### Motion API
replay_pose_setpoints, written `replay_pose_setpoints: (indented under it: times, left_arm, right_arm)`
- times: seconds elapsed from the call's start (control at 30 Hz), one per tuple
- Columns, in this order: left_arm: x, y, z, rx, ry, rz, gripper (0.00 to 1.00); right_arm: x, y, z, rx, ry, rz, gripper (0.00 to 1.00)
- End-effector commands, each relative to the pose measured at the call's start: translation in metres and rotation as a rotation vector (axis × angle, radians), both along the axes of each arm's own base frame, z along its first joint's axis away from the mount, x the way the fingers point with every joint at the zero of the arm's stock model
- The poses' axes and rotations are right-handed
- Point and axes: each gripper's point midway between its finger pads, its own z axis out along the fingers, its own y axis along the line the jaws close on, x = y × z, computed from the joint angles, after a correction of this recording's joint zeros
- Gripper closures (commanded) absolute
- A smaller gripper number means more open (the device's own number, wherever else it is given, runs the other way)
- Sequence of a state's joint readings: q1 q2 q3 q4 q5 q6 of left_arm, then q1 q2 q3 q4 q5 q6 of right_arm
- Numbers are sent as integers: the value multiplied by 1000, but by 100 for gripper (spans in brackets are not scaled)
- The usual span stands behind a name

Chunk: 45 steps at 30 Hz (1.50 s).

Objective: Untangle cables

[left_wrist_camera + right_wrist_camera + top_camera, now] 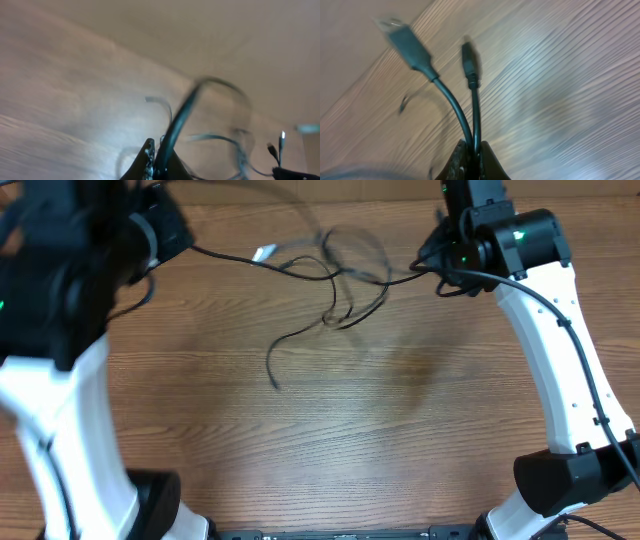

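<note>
The cables (340, 275) hang as a loose black tangle above the wooden table (330, 440), stretched between both arms. My left gripper (190, 245) at the upper left is shut on one strand. In the left wrist view that strand (180, 120) rises from the shut left gripper (157, 150). My right gripper (425, 265) at the upper right is shut on the tangle's other side. In the right wrist view the right gripper (472, 147) pinches two strands, one ending in a wide USB plug (405, 37), the other in a small plug (468, 55).
A silver plug tip (264, 253) sits near the left gripper. One free strand end (272, 380) trails down toward the table's middle. The white arm bases stand at the front left (60, 470) and front right (570, 420).
</note>
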<state>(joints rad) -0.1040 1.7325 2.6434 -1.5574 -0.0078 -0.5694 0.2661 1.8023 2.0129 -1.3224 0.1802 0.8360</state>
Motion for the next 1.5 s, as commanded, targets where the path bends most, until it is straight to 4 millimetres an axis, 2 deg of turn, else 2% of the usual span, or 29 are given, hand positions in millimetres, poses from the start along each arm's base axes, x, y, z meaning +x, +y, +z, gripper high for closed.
replay_pose_setpoints:
  times: [0.0,0.23,0.37,0.53,0.67,0.77,0.87,0.97,1.1,1.17,1.3,1.47]
  left_arm:
    - [-26,37,31,149,-99,125,96]
    - [-47,62,32,251,-74,225,96]
    - [-60,72,35,282,-71,269,96]
    - [-89,92,46,337,-93,360,96]
    - [-113,108,59,380,-123,443,96]
    - [-132,118,68,393,-155,509,96]
    - [-144,124,75,379,-187,554,96]
    - [-146,125,75,378,-190,561,96]
    - [-137,122,69,386,-160,541,96]
    - [-130,120,64,386,-142,526,96]
    - [-116,113,56,375,-113,489,96]
    - [-110,113,53,396,-95,482,96]
  right_arm:
    - [3,-48,12,-201,-41,-82,96]
    - [-7,-111,23,-414,-26,-245,96]
    - [-13,-141,25,-461,-6,-319,96]
    - [-19,-181,27,-469,5,-421,96]
    - [-32,-217,25,-471,43,-506,96]
    - [-39,-233,21,-436,67,-540,96]
    - [-39,-234,13,-364,86,-513,96]
    - [-34,-220,6,-271,87,-470,96]
    - [-17,-179,2,-174,63,-356,96]
    - [-3,-144,2,-109,28,-267,96]
    - [16,-60,10,-39,-47,-68,96]
    - [12,37,18,-64,-110,214,96]
